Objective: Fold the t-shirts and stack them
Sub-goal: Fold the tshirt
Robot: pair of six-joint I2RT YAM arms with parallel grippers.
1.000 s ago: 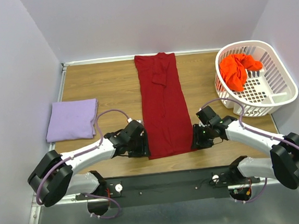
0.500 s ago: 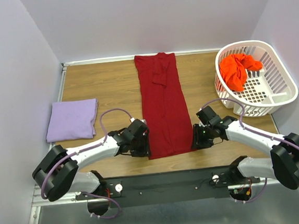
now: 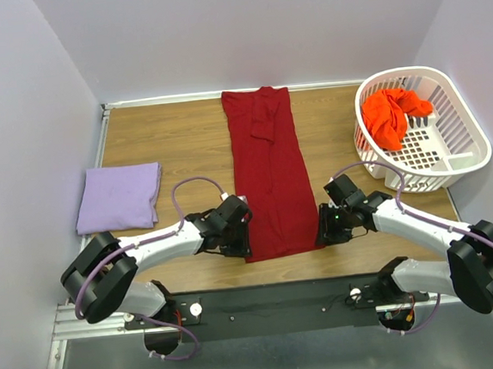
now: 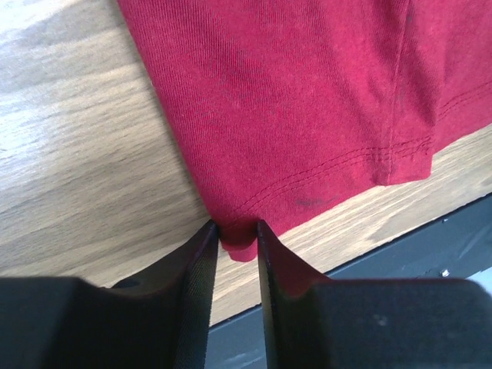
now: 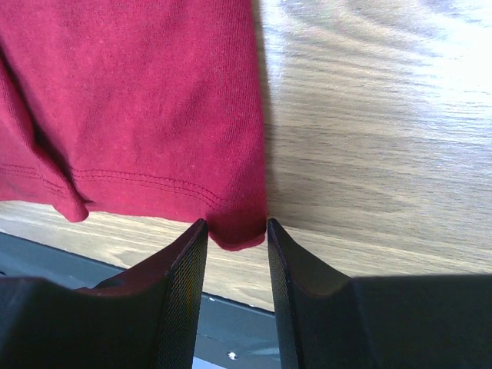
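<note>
**Item under work.** The crimson t-shirt (image 3: 270, 182) lies as a long narrow strip down the middle of the table (image 3: 173, 139), running from 12 o'clock to 6 o'clock. Its hem is nearest the arm bases.

**Change noted.** Over the last second the left arm has slid in toward the strip's 7 o'clock hem corner and its jaws have drawn together. The right arm has not moved from the 5 o'clock corner. In my judgement both hem corners are now being taken, ready to carry the hem toward 12 o'clock for the next fold.

**Jaws.** The left gripper (image 4: 237, 231) stands narrow. Both fingers press the hem corner, which is bunched between them, so I judge it gripped. The right gripper (image 5: 237, 227) stands somewhat wider, with its corner lying flat between the fingers. That is mere straddling, not yet a firm pinch.

**Surroundings.** The lavender t-shirt (image 3: 120, 197) lies folded at 9 o'clock, well apart. The orange-red t-shirt (image 3: 392, 116) sits crumpled in the white laundry basket (image 3: 476, 143) at 2 o'clock.
</note>
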